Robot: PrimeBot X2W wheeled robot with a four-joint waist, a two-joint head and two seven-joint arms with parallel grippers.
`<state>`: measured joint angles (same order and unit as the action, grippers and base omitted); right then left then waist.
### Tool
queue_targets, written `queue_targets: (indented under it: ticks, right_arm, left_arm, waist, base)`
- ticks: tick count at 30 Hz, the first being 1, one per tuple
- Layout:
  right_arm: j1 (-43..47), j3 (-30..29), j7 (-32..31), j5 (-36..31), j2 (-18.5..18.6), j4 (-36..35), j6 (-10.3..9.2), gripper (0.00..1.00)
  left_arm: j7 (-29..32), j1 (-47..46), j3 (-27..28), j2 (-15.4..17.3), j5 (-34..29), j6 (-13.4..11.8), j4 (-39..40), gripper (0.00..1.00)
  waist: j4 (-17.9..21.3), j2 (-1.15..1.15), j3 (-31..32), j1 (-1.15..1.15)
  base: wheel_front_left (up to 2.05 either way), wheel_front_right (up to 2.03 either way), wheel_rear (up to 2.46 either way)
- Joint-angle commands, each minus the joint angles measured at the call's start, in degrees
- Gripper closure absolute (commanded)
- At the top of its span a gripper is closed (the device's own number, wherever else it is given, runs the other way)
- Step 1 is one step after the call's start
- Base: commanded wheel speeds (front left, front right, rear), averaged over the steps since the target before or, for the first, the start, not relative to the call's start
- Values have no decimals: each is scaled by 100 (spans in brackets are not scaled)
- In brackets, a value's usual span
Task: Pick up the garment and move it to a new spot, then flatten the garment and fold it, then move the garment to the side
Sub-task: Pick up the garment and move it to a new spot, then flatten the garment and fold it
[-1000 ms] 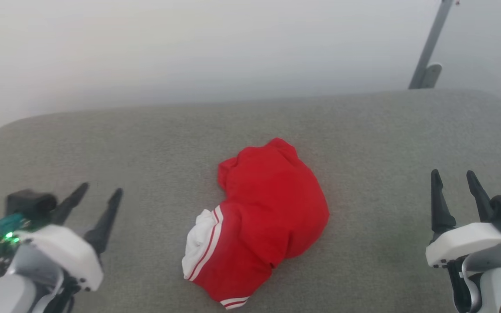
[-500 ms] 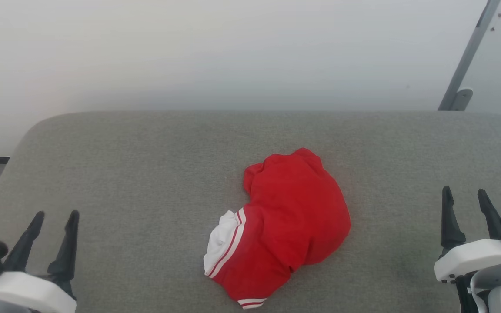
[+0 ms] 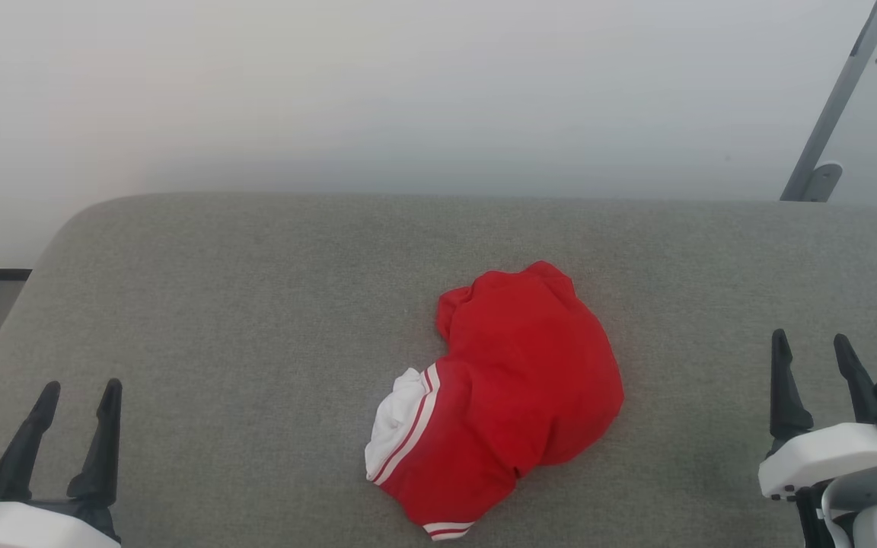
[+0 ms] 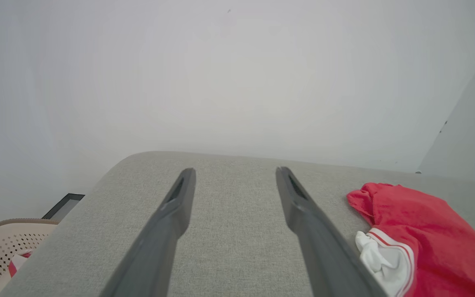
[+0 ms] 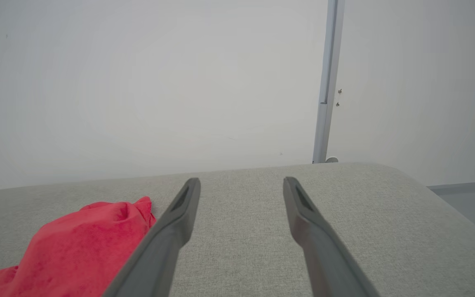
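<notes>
Left tool [image 3: 82, 383] drawn back, spread; garment [image 3: 518, 388] crumpled on cushion [image 3: 256, 304].

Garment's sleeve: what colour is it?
The sleeve is white, edged with red stripes; best in head view.

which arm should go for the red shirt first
Right, probably. The right gripper sits nearer the shirt across the grey cushion; the left gripper has a wider gap to cover. Both have jaws open and empty, so closeness decides it.
</notes>
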<state>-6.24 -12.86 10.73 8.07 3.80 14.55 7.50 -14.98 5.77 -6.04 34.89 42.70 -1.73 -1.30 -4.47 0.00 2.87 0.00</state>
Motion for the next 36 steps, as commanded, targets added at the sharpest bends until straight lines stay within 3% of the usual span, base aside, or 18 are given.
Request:
queue_targets:
  ticks: [1,16,25,36]
  right_arm:
    - [33,33,-12,-24,-4,-38,-2,0]
    - [26,146,-58,-23,8,-90,-2,0]
    - [-203,398,-146,-38,97,-316,-2,0]
    - [-510,526,-43,-30,50,-460,-2,0]
  left_arm:
    - [-27,70,52,-68,-44,57,13,0]
    - [111,-189,3,-215,-246,344,-41,0]
    - [1123,-1041,-670,-57,-153,693,22,0]
    - [2563,-2176,-1648,-23,-23,861,-275,0]
  waist:
    - [-7,0,-5,0]
    - [-81,0,-47,0]
    - [214,0,-465,0]
    - [748,0,-1411,0]
  base:
    - [0,0,0]
    - [0,0,0]
    - [0,0,0]
    - [0,0,0]
